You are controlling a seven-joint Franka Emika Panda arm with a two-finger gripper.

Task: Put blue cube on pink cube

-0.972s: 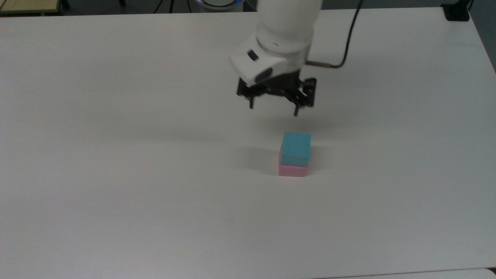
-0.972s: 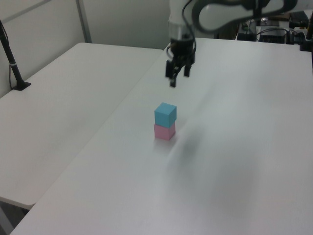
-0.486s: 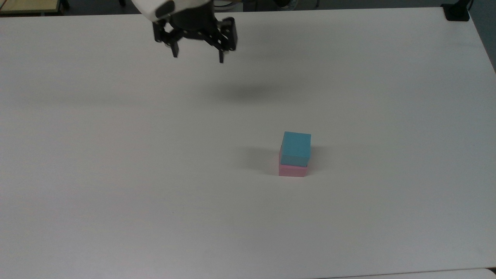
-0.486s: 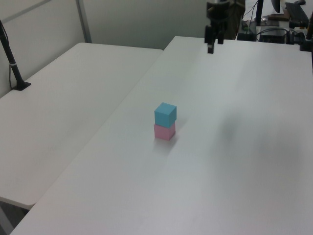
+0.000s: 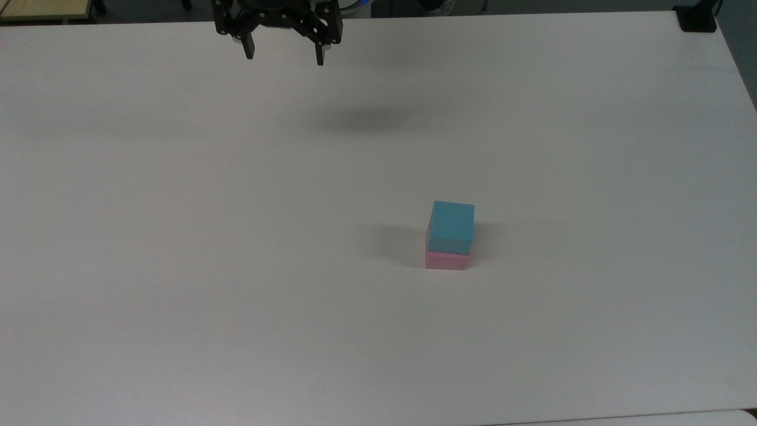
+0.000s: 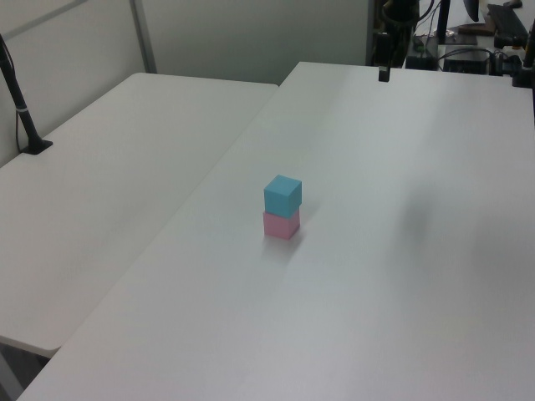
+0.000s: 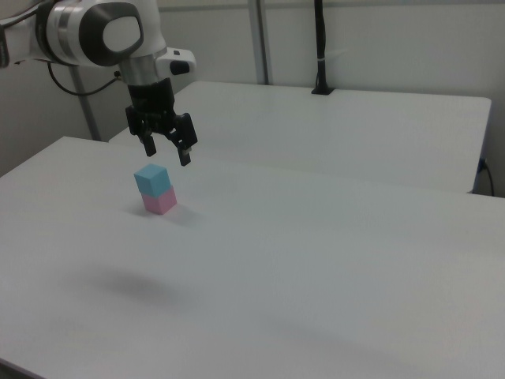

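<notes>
The small matte light-blue cube with sharp edges (image 5: 452, 226) sits on top of the small matte pink cube of about the same size (image 5: 447, 260), and the two make a short stack on the plain white table (image 5: 177, 266), a little toward 4 o'clock from the middle of the table in the top view. The blue cube rests flat on the pink one, with its edges nearly in line; in the left view the stack (image 6: 282, 208) looks upright and not tilted, so the placing seems to be done. Both cubes look light and stiff, probably foam or light plastic, not fragile; the matte faces should not be very slippery. If the blue cube needed to be taken again, the good place would be two opposite side faces, from above, and gently, because a sideways push could slide it off the pink cube. The black two-finger gripper (image 5: 283, 56) hangs in the air at about 11 o'clock from the stack in the top view, well apart from it and near the far edge of the table. Its fingers (image 5: 249, 49) point down, spread wide, and hold nothing. In the right view the white arm (image 7: 95, 31) carries the gripper (image 7: 168, 150) above the table with the wrist nearly vertical.
</notes>
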